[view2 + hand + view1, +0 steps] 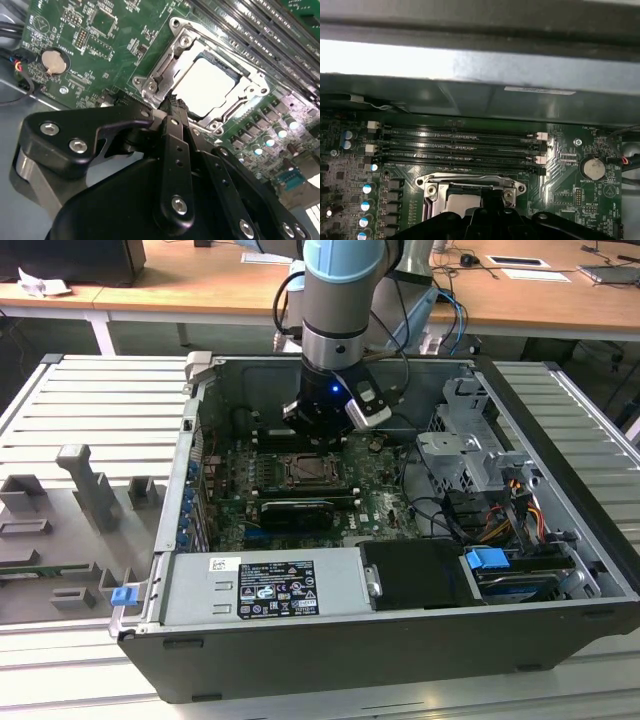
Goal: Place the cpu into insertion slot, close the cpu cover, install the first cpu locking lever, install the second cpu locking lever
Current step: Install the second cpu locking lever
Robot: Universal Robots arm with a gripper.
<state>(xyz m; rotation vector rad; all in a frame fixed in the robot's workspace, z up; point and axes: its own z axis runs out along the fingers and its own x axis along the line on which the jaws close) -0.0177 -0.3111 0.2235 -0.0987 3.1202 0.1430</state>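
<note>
The cpu (210, 85) lies in the insertion slot (312, 472), its pale face showing bright through the cut-out of the cpu cover (252, 80), which lies flat over it. The silver frame (470, 181) and a bit of the chip (462, 202) also show in the first wrist view. My gripper (172, 102) hangs low inside the computer case, its black fingers shut together with nothing visible between them. The tips sit at the socket's edge, near a corner of the metal frame. In the exterior view the gripper (320, 430) is just behind the socket. I cannot tell how the locking levers stand.
Long black memory slots (460, 145) run beside the socket, with a coin battery (592, 169) further along the green board. The case wall (480, 100) rises close behind. A power supply (265, 585) and a drive cage (470, 455) with cables crowd the case.
</note>
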